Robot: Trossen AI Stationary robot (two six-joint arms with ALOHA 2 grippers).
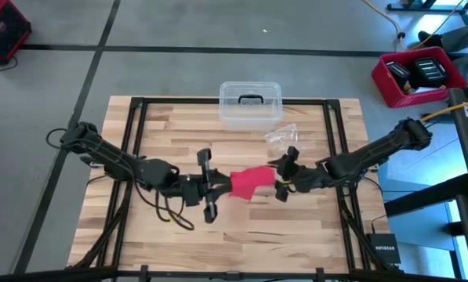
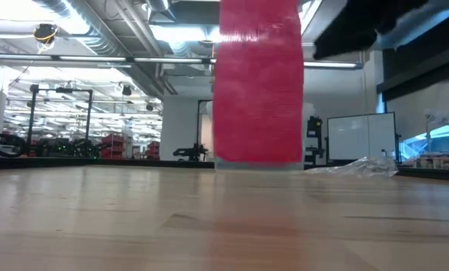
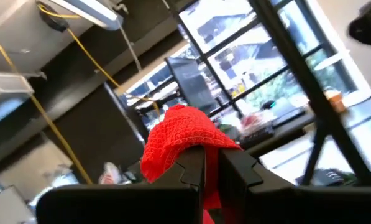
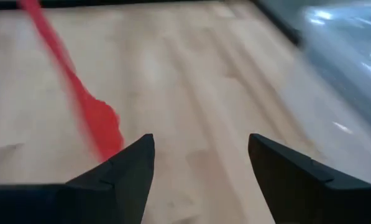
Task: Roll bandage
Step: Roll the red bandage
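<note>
**My red bandage hangs in the air**

My left pincer (image 3: 213,177) is squeezed tight on the bandage (image 3: 185,140). In my left wrist view the red cloth bunches up over my 2 dark fingers (image 3: 191,168). I hold it up off the table (image 1: 296,235), near the middle. From down low, the bandage (image 2: 258,83) hangs like a wide red curtain, and its bottom edge looks just above the wood.

My right pincer (image 4: 201,168) is partly open and holds nothing. It sits just beside the other end of the bandage (image 1: 249,182). In my right wrist view the red strip (image 4: 86,106) runs past 1 of my open fingers (image 4: 120,177), not between them.

Farther back lie a crinkly clear wrapper (image 1: 282,137) and a clear plastic box (image 1: 250,103) at the far edge of the table.

I think no rolling has started yet. The cloth is soft and floppy. If I close my right pincer now, I could miss it. If I pull too hard, it could slip out of my left pincer. If it twists, my roll could come out crooked.
</note>
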